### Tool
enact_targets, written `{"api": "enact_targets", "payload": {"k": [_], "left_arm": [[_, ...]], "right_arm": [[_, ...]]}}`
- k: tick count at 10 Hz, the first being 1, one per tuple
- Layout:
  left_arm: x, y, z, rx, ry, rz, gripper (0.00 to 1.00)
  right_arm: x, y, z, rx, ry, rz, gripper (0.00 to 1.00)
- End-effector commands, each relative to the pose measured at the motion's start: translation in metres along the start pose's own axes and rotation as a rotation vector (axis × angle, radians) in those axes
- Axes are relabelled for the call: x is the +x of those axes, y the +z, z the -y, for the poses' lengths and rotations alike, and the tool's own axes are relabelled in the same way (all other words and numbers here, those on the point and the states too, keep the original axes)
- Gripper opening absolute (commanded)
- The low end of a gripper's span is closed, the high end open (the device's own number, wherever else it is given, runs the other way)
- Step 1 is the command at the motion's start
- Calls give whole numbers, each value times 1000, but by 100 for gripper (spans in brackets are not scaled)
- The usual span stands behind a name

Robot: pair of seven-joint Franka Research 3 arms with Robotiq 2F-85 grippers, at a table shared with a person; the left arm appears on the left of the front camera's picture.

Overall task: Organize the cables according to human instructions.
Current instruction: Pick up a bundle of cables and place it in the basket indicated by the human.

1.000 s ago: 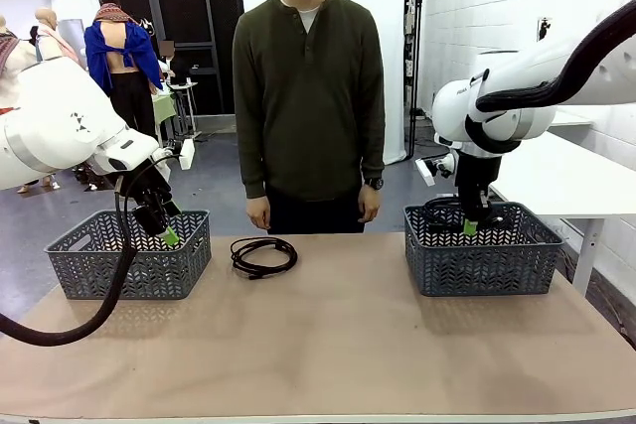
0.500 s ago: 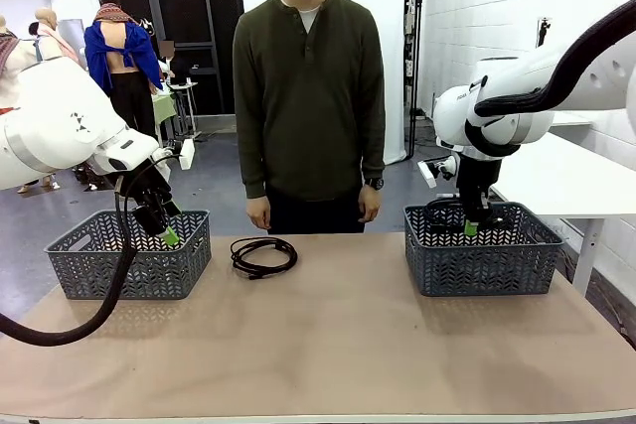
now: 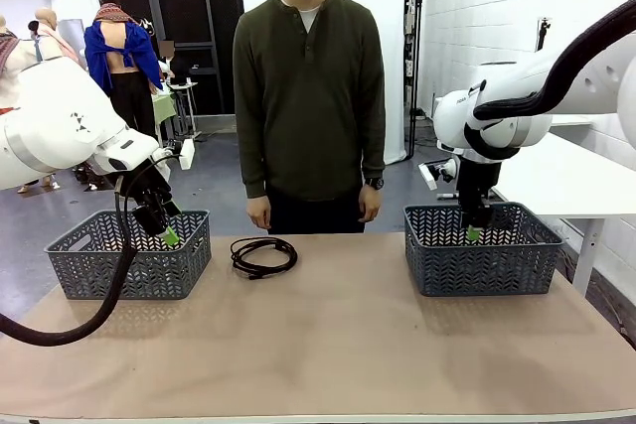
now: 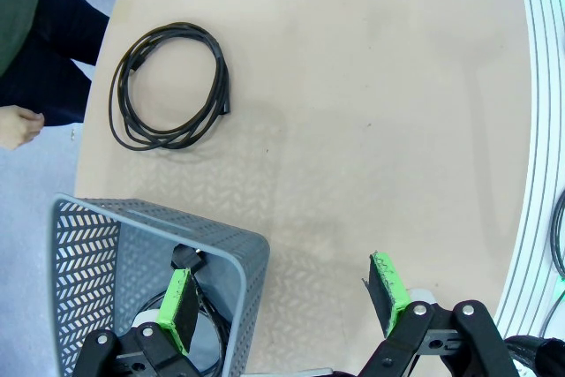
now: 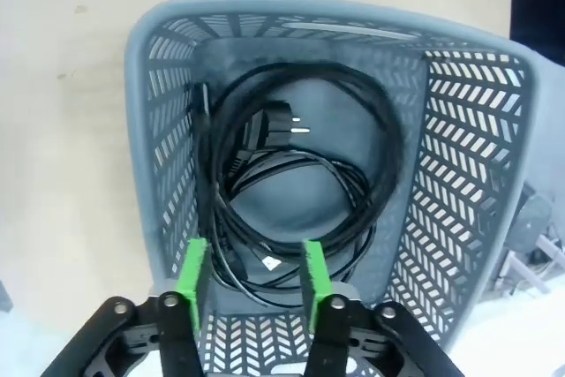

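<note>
right basket [image 5: 459, 130]: coiled cables [image 5: 291, 192] inside
left basket [image 4: 97, 253]: cable partly seen
table [image 3: 348, 345]: one coiled cable [image 3: 263, 255]
right gripper [image 5: 252, 280]: parted, empty
left gripper [image 4: 282, 302]: wide apart, empty

Left gripper [image 4: 284, 306] spread wide; right gripper [image 5: 252, 275] parted, holding nothing

You see black cable [image 3: 263, 256] coiled on tan table [image 3: 338, 345]. Both baskets grey with cut-out herringbone pattern: left basket [image 3: 129, 267], right basket [image 3: 484, 263]. Cables in right basket [image 5: 291, 183] black, plug prongs silvery. Your arms white with black hoses; left gripper [image 4: 287, 299] and right gripper [image 5: 252, 280] black with bright green pads. Person wears dark olive-green shirt [image 3: 310, 96] over white collar, dark trousers. Floor grey-blue, wall at right white.
</note>
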State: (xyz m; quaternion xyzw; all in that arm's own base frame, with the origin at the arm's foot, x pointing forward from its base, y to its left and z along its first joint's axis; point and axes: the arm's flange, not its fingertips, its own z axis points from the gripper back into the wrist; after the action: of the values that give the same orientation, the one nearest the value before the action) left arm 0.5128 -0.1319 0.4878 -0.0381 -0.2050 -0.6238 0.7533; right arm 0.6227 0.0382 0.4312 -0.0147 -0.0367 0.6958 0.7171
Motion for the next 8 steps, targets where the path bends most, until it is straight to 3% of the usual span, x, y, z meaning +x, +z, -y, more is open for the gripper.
{"api": "enact_targets", "payload": {"k": [1, 8], "left_arm": [[1, 2, -1, -6, 3, 2, 100], [1, 2, -1, -6, 3, 2, 100]], "right_arm": [[0, 7, 8, -4, -14, 29, 100], [9, 24, 11, -24, -49, 23, 100]]}}
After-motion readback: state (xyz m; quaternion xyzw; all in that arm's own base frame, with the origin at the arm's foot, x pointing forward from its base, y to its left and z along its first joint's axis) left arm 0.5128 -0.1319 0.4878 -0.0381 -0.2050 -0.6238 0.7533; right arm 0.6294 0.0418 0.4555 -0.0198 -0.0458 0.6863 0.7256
